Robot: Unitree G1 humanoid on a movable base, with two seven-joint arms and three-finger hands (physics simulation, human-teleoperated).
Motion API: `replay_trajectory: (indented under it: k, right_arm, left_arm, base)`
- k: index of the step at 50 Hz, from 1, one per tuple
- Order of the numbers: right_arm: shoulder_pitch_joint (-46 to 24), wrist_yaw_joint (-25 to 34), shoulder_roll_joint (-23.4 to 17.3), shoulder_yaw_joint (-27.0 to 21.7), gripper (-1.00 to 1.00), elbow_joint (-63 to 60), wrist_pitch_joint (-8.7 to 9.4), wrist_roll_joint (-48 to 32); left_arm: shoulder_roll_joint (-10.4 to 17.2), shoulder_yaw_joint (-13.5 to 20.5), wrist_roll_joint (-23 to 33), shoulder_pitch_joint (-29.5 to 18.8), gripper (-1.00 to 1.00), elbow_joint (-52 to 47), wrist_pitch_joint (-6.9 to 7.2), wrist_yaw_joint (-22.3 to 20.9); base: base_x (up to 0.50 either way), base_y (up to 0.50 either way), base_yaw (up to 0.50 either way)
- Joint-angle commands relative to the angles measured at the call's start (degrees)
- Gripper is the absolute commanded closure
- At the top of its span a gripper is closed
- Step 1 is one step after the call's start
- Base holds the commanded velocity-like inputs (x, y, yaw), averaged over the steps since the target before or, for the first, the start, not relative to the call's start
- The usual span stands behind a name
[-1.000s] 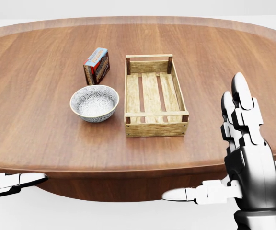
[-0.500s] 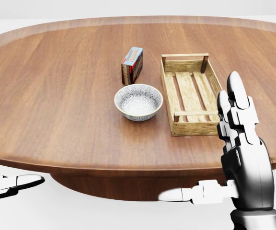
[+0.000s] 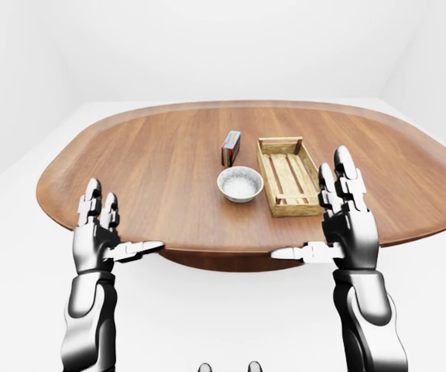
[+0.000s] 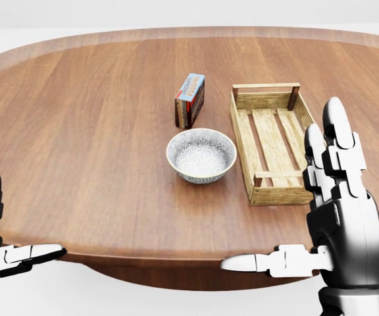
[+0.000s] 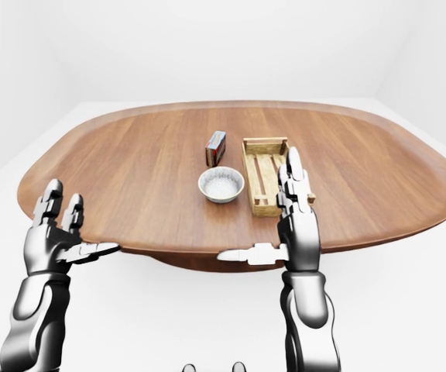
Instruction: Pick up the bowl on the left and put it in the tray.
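A patterned white-and-grey bowl (image 4: 201, 155) stands upright on the round wooden table (image 4: 77, 131), near the middle of the head view. Just to its right lies the slatted wooden tray (image 4: 283, 195), with nothing in it. My right hand (image 3: 330, 225) is held open at the table's near edge, fingers pointing up and thumb out to the left, below and right of the bowl and overlapping the tray's near right corner in the head view. My left hand (image 3: 111, 229) is open too, at the table's near left edge, far from the bowl. Neither hand holds anything.
A small red-and-blue box (image 4: 189, 100) stands on its edge just above the bowl, left of the tray's far end. The table's rim (image 4: 143, 260) runs between my two hands. White floor and walls surround the table.
The whole picture has shifted: bowl, box and tray slid right and slightly down, so the camera has moved. The hands stay open, and the left one shows a little lower.
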Motion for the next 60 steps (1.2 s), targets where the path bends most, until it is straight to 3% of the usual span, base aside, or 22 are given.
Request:
replay_trajectory:
  k: [1,8,28,47,60]
  right_arm:
    - [0.2,-0.8,0.1,-0.3,-1.00,1.8,0.00,0.5]
    - [0.8,-0.8,0.0,0.0,-1.00,1.7,0.00,-0.2]
    - [-1.2,-0.8,-0.1,-0.3,-1.00,0.4,0.00,-1.4]
    - [0.7,-0.3,-0.1,0.4,-1.00,-2.0,0.00,-2.4]
    - [0.2,3.1,-2.1,1.9,-1.00,-3.9,0.00,-6.9]
  left_arm:
    - [-0.5,-2.1,1.8,-0.9,-1.00,6.0,-3.09,0.2]
    - [-0.4,-2.7,1.8,-1.5,-1.00,11.9,-8.35,-0.6]
    - [0.5,-3.1,1.2,-2.9,-1.00,14.8,-8.35,-0.1]
    - [0.2,-2.5,0.7,-1.0,-1.00,11.6,-8.35,-0.7]
    - [0.1,-2.1,0.6,-0.6,-1.00,11.2,-8.35,-1.1]
  base:
    - [0.50,0.00,0.00]
    - [0.50,0.00,0.00]
    - [0.50,0.00,0.00]
    - [0.50,0.00,0.00]
    - [0.00,0.00,0.00]
